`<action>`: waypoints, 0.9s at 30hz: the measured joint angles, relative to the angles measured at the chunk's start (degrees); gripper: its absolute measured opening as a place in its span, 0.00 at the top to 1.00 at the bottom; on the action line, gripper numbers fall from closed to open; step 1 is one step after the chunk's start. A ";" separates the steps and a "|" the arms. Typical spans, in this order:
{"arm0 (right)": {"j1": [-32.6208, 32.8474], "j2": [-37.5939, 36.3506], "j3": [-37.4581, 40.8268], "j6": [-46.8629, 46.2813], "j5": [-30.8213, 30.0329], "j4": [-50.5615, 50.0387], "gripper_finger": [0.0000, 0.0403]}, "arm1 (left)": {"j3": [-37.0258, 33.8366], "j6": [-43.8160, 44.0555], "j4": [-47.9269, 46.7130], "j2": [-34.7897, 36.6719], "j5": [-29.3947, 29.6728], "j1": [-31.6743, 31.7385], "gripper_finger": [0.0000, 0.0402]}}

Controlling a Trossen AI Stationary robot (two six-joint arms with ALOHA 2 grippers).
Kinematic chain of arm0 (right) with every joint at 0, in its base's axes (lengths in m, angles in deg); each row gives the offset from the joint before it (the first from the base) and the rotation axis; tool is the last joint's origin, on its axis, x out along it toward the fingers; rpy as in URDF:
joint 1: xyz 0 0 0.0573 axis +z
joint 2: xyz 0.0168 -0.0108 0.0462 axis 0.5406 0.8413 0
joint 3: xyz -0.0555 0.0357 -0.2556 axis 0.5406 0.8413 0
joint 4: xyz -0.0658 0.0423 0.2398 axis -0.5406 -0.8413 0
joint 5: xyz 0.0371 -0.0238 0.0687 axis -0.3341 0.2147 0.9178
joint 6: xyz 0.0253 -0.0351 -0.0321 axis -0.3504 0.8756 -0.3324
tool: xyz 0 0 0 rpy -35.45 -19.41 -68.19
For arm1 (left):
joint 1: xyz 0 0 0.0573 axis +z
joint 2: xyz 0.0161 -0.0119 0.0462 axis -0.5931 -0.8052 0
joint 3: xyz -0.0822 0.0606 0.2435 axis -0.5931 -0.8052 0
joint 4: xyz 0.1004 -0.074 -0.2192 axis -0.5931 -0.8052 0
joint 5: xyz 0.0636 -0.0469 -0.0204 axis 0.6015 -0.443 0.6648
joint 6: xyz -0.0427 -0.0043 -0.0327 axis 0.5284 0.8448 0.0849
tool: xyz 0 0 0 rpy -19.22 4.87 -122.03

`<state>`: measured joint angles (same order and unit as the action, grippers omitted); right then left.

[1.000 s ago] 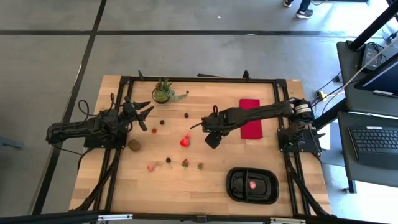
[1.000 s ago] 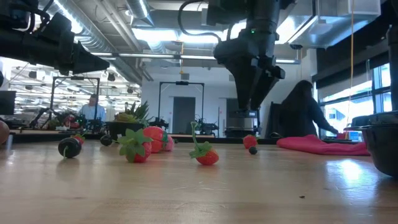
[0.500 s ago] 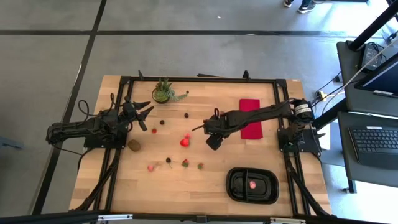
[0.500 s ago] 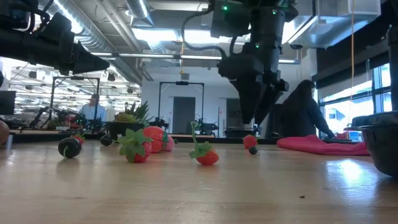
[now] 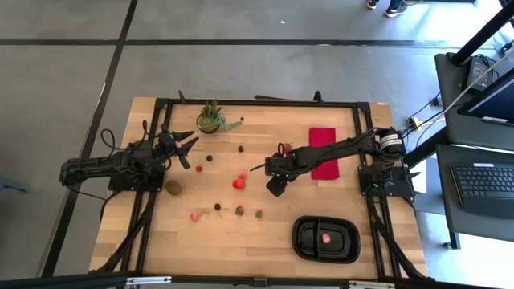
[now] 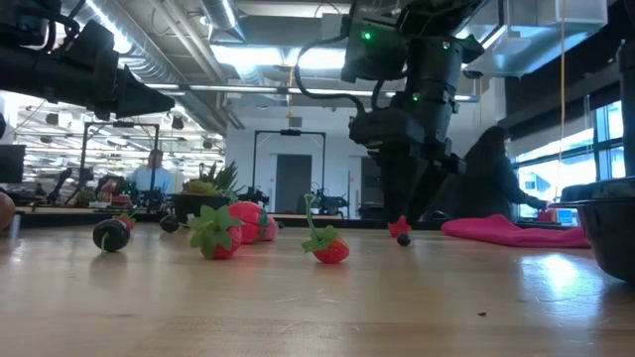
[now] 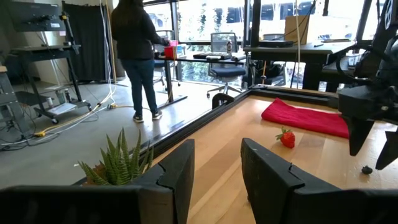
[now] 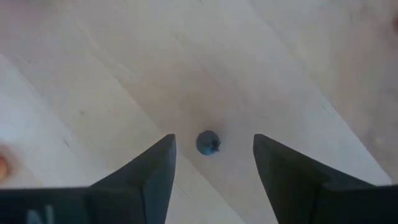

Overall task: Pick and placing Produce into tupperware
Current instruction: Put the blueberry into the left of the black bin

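My right gripper [image 8: 211, 163] is open and points down at the table's middle [image 5: 271, 178], low over the wood [image 6: 409, 218]. A small dark berry [image 8: 208, 143] lies on the table between its two fingers, untouched; it also shows in the low view [image 6: 404, 239]. A strawberry [image 5: 287, 148] lies just beyond the arm. More produce lies left of it: strawberries [image 5: 238, 183], a brown kiwi [image 5: 173, 188], dark berries [image 5: 210, 158]. The black tupperware [image 5: 305, 241] at the near right holds one red piece [image 5: 326, 238]. My left gripper [image 5: 187, 150] waits open at the left.
A potted green plant [image 5: 211, 119] stands at the far edge and a flat red cloth [image 5: 324, 152] lies at the far right, partly under my right arm. Small fruit pieces [image 5: 239, 210] lie toward the near edge. People stand in the room beyond the table.
My right gripper has come down toward the table over the dark berry and shifted slightly toward the right edge, staying open. The strawberry beside the red cloth, hidden under the arm before, now shows.
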<state>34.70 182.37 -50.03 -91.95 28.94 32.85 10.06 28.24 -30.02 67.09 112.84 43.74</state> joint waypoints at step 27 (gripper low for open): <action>0.00 0.00 5.37 -1.66 2.54 8.05 0.69 | 0.07 0.01 0.00 0.01 0.02 0.01 0.69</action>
<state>34.70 182.37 -44.67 -93.61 31.48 40.90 10.13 28.25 -30.02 67.10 112.86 43.75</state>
